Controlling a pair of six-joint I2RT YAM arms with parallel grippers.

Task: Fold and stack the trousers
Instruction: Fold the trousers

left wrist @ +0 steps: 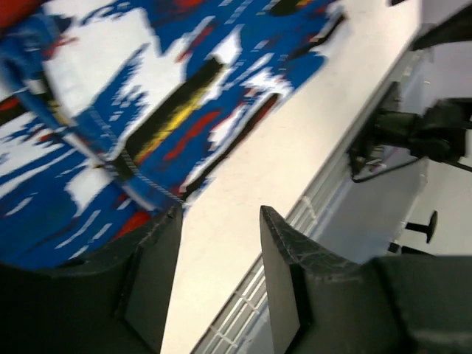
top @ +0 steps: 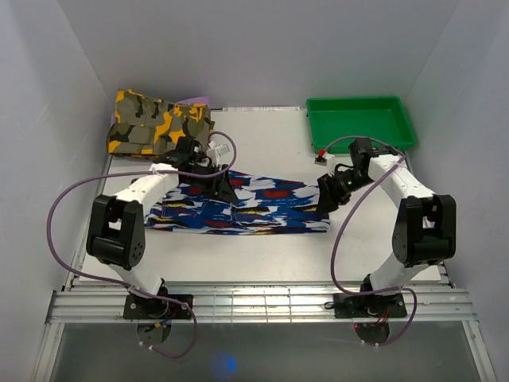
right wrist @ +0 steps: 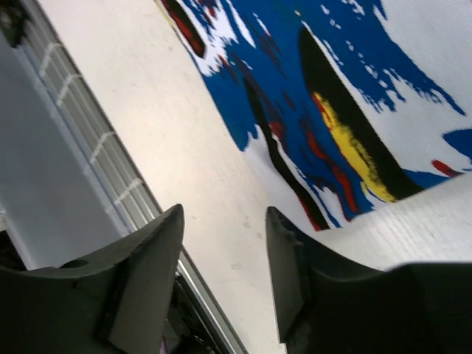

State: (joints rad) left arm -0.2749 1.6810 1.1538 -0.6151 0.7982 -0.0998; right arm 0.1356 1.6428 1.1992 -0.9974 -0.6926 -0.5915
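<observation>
Listing what the cell held at that moment, as I saw it from my two arms.

Surface: one white tabletop [top: 262, 255], flat and matt, with a ribbed metal rail [top: 262, 306] along its near edge, where both my bases were bolted.

Room: plain white walls [top: 262, 48] closed the tabletop in on the left, the right and the far side.

Item 1, the trousers [top: 238, 208]: royal blue with white, red, black and yellow streaks. They lay flat as a long folded band across the middle of the tabletop, lengthwise along the near edge and well apart from every corner.

Item 2, a camouflage garment [top: 155, 123]: yellow, olive and black, heaped in the far left corner.

Item 3, a green tray [top: 362, 123]: in the far right corner, apart from the trousers.

Item 4, purple cables [top: 60, 207]: looped beside each arm.

My left gripper [top: 221, 188]: over the trousers, midway between their long edges, left of their middle. Its fingers stood apart with nothing between them, and bare tabletop showed through the gap in the wrist view.

My right gripper [top: 326, 199]: at the right end of the trousers. Its fingers stood apart as well, clamped on nothing, with patterned cloth and bare tabletop beyond them.

Neither gripper touched the cloth.
</observation>
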